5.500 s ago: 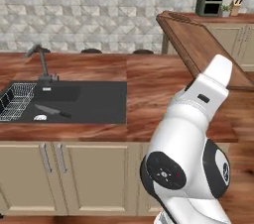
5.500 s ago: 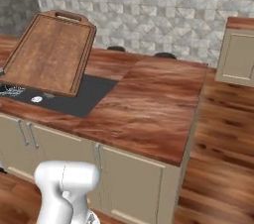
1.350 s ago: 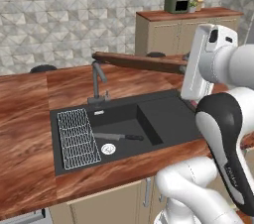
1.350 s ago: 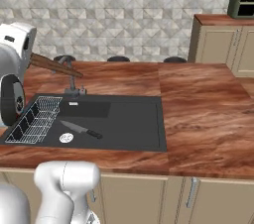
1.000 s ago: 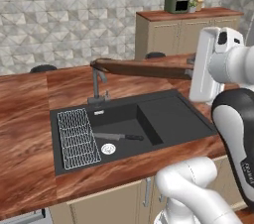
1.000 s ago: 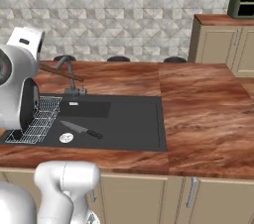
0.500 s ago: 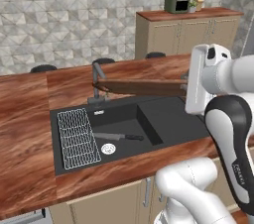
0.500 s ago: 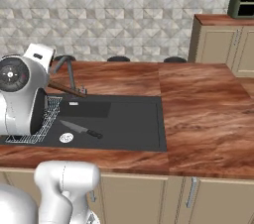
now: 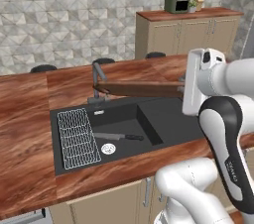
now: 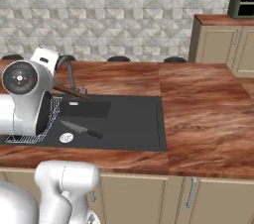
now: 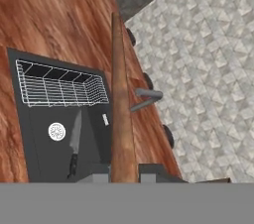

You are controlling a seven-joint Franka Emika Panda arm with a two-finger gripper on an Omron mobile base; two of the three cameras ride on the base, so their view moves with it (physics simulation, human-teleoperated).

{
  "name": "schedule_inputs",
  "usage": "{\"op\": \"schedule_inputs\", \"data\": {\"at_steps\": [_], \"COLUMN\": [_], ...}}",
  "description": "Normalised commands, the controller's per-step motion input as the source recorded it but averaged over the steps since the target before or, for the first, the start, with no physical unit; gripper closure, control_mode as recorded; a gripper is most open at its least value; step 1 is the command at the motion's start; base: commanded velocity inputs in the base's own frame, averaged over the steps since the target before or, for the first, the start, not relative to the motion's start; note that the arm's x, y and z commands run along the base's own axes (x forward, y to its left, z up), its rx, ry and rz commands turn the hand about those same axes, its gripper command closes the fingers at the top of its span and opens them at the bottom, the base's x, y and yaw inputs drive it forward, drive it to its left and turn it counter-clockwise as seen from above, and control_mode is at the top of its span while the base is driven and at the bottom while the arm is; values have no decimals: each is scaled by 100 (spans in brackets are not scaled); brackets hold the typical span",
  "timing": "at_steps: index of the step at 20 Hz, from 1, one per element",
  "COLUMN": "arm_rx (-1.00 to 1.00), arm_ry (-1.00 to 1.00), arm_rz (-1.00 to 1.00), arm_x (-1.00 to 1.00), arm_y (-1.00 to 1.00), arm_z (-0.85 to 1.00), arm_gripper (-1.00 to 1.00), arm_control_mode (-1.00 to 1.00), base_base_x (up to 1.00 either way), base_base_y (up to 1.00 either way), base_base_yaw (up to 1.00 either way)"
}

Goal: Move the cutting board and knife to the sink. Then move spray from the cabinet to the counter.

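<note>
end effector [image 11: 124, 171] clamps board [image 9: 141, 89] edge-on | we hold it tilted over sink [image 9: 163, 119] for lowering (knife [image 9: 115, 137] inside)

Glossy wood-grain counter [image 9: 30, 119], matt black sink [image 9: 163, 124], wooden cutting board [image 9: 141, 89]

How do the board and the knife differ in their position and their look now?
The board is held in the air by the gripper, above the sink; the knife lies on the sink floor. The board is brown wood and longer; the knife is silver-grey with a black handle.
</note>
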Motion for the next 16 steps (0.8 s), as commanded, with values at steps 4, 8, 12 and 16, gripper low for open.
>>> {"op": "schedule_inputs", "data": {"at_steps": [4,8,12,16], "arm_rx": [0,0,-2,-8], "arm_ry": [-15,-4,0,1], "arm_rz": [4,10,8,3], "arm_x": [6,17,8,0], "arm_y": [-1,-18,-20,-1], "arm_z": [-15,-34,-36,-7], "arm_gripper": [100,100,100,100], "arm_control_mode": [-100,-100,-100,-100], "base_base_x": [0,0,0,0], "base_base_y": [0,0,0,0], "base_base_yaw": [0,0,0,0]}}
